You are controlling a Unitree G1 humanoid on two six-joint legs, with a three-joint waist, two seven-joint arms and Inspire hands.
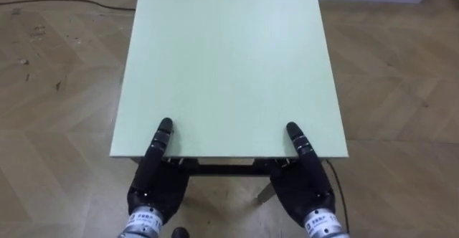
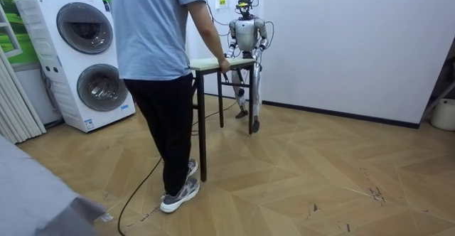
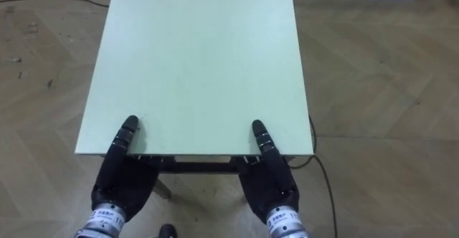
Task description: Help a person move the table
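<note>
A pale green table (image 1: 229,66) with dark legs stretches away from me over the wooden floor. My left hand (image 1: 154,184) and right hand (image 1: 305,184) clamp its near edge, each with the thumb lying on top and the palm below the board. In the room view I stand at the far end of the table (image 2: 213,63), close to the white wall. A person (image 2: 160,51) in a blue shirt and dark trousers stands at the other end, with one hand (image 2: 224,66) on the table's edge.
A stacked washer and dryer (image 2: 85,58) stands at the room view's left beside a pale curtain (image 2: 14,101). A dark cable (image 1: 64,3) lies on the floor to the table's left. A white bin (image 2: 444,114) sits by the wall at the room view's right.
</note>
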